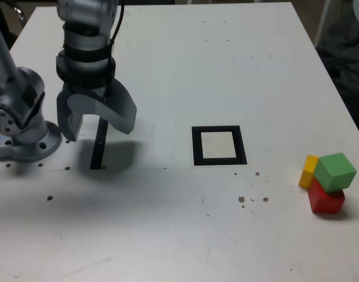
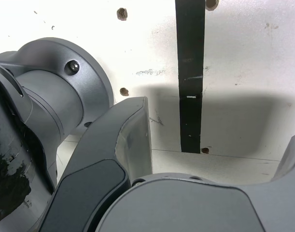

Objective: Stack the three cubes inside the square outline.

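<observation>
The green cube [image 1: 335, 172] sits askew, seemingly leaning on the red cube [image 1: 326, 198] and the yellow cube [image 1: 308, 171], a loose heap rather than a stack, likely just dumped there. All three lie well to the right of the square outline [image 1: 242, 145] in the exterior view; nothing is inside it. Left of the outline, the end effector [image 1: 103, 126] hangs above the table [image 1: 167, 235], spread wide and empty, presumably ready for a first grasp.
</observation>
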